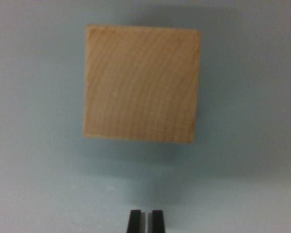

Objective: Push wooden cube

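A light wooden cube [142, 83] with curved grain lines fills the upper middle of the wrist view, resting on a pale grey-blue surface. My gripper [145, 221] shows at the bottom edge as two black fingertips [134, 221] set almost together, with only a thin slit between them and nothing held. The tips sit below the cube in the picture, apart from it, roughly in line with its middle.
The pale grey-blue surface [34, 184] spreads all around the cube, with a soft shadow beneath and to the right of it. No other objects or edges are in view.
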Controlling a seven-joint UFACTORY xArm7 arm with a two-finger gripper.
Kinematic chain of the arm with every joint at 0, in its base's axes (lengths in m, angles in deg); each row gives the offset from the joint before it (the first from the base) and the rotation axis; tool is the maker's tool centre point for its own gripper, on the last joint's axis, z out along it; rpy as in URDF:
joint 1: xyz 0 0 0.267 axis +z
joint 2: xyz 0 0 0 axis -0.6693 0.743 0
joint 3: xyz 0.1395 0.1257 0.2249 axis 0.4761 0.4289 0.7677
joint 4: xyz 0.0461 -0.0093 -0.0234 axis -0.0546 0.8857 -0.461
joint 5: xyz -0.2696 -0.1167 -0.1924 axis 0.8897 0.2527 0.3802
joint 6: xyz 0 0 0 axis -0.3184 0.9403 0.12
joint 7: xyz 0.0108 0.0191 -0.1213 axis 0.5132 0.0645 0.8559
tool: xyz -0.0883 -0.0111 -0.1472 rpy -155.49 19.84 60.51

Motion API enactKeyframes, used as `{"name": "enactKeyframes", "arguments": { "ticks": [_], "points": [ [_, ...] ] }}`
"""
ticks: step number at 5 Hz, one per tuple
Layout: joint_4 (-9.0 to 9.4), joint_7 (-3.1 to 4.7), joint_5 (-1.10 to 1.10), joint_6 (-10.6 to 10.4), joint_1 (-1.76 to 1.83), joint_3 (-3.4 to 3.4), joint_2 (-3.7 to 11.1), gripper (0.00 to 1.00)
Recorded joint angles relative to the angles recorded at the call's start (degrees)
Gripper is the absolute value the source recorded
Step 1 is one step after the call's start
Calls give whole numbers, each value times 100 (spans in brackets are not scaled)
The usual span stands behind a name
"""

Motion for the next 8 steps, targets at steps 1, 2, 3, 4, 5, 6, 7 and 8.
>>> {"name": "enactKeyframes", "arguments": {
  "ticks": [1,2,3,4,5,6,7,8],
  "points": [
    [-41,2,0,15,-1,-1,26,100],
    [-41,2,0,15,-1,-1,26,100],
    [-134,5,0,49,-2,-2,86,100],
    [-134,5,0,49,-2,-2,86,100],
    [-274,11,0,99,-4,-4,175,100],
    [-274,11,0,99,-4,-4,175,100],
    [-452,18,1,164,-7,-7,288,100],
    [-452,18,1,164,-7,-7,288,100]
  ]
}}
